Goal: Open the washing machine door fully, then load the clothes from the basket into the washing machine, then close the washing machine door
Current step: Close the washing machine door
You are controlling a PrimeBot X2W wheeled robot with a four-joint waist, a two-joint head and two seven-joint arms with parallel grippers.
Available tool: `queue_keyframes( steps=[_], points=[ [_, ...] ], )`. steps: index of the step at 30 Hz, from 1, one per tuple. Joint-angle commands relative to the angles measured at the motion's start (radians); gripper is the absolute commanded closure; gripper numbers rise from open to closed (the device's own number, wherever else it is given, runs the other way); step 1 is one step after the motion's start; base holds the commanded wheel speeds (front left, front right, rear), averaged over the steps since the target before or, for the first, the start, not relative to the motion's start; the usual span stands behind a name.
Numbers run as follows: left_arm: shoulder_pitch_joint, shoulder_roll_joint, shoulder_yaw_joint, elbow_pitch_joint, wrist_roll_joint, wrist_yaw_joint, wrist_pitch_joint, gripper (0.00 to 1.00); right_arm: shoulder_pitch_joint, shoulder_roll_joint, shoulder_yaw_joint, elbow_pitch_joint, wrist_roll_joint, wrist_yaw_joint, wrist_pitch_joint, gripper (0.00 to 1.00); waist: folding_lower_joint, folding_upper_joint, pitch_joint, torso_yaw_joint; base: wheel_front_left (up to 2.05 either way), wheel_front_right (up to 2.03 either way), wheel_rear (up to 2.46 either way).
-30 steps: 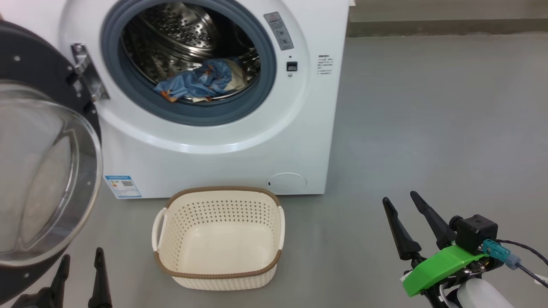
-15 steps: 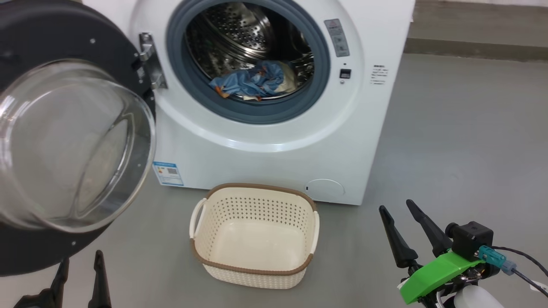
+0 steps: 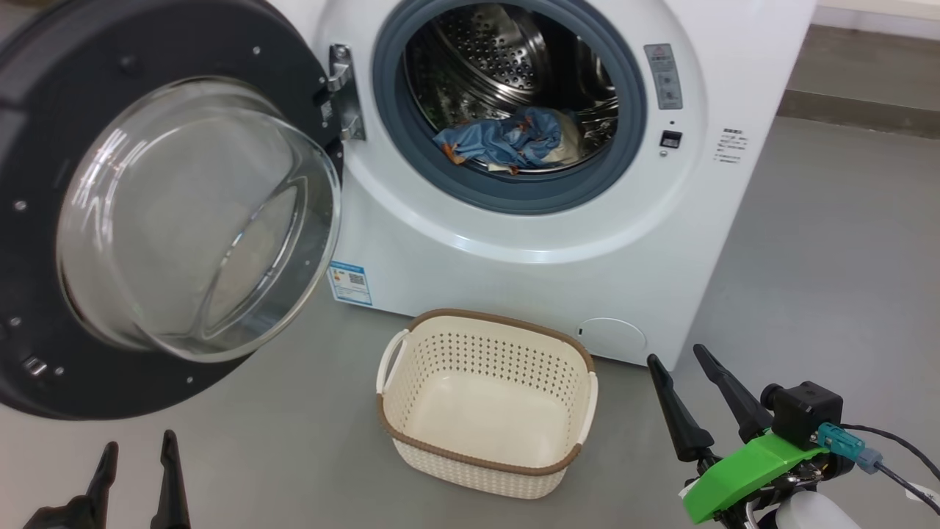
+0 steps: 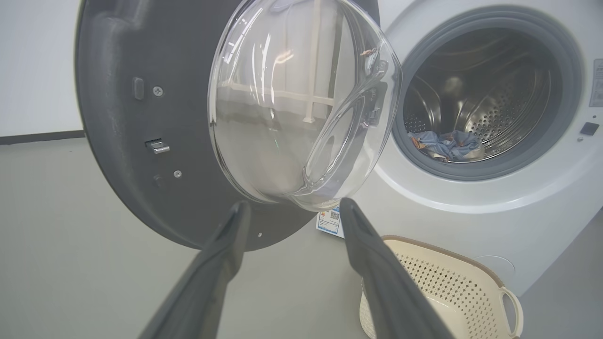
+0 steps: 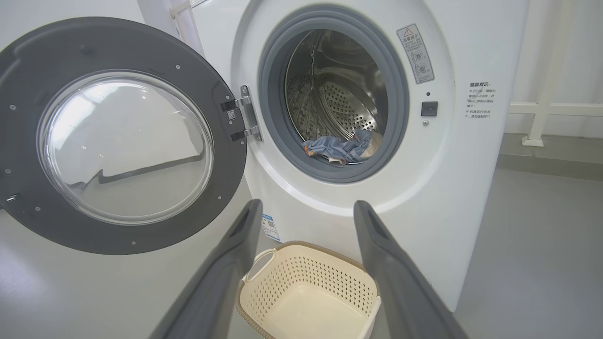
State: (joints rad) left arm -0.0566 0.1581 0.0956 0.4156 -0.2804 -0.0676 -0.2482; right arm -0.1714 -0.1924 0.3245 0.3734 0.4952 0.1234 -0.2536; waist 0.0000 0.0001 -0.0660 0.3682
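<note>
The white washing machine (image 3: 514,242) stands before me with its round black door (image 3: 147,213) swung wide to the left on its metal hinge (image 3: 344,92). The clothes (image 3: 507,139), blue with orange print, lie bunched inside the steel drum (image 5: 344,146). On the floor in front sits the cream basket (image 3: 485,408), with nothing inside it. My left gripper (image 3: 139,448) is open at the lower left, below the door. My right gripper (image 3: 687,367) is open at the lower right, right of the basket. In the left wrist view the door's glass bowl (image 4: 301,103) bulges just beyond my fingertips (image 4: 238,212).
Grey floor (image 3: 830,242) spreads to the right of the machine. A raised step (image 3: 859,95) runs along the back wall there. A white railing post (image 5: 541,108) stands behind the machine's right side. A blue label (image 3: 349,283) marks the machine's lower left front.
The whole head view has shifted: machine, door and basket now sit further right in the picture, so the camera has turned left. Both grippers keep their places and stay open.
</note>
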Motion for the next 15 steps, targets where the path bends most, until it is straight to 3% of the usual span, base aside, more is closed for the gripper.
queue_keyframes(
  steps=[1,15],
  points=[
    [-0.036,0.027,0.029,-0.017,-0.006,0.008,-0.014,0.0,-0.006,-0.004,0.017,-0.019,0.007,0.007,-0.008,0.0,0.0,-0.0001,0.0,0.021,0.0,0.0,0.0],
    [-0.039,0.037,0.029,-0.02,-0.022,0.012,-0.014,0.0,-0.013,0.01,0.019,-0.021,0.008,0.007,-0.008,0.0,0.0,-0.0001,0.002,0.083,0.0,0.0,0.0]
  ],
)
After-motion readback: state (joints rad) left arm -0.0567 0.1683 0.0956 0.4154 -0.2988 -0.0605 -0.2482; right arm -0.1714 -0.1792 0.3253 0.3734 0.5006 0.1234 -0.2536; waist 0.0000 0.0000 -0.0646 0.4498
